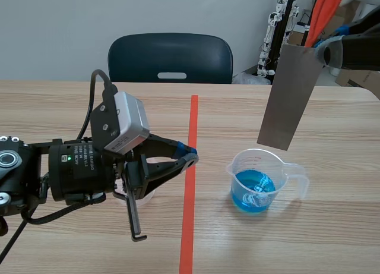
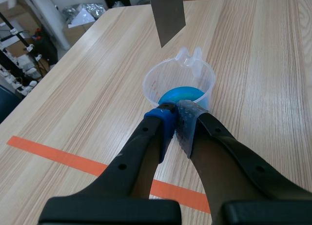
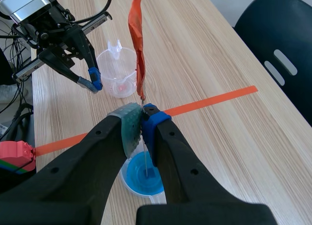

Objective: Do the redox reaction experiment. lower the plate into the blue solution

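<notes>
Grey metal plate [image 1: 288, 95] hangs above the clear beaker of blue solution [image 1: 237, 174], pinched by the raised right gripper [image 3: 142, 122] (left gripper [image 2: 176, 118] closed, low)

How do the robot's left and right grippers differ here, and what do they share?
The right gripper is shut on the metal plate; the left gripper is shut on nothing. The right gripper is raised above the beaker of blue solution; the left gripper sits low over the table beside it. Both are black, two-fingered and shut.
</notes>
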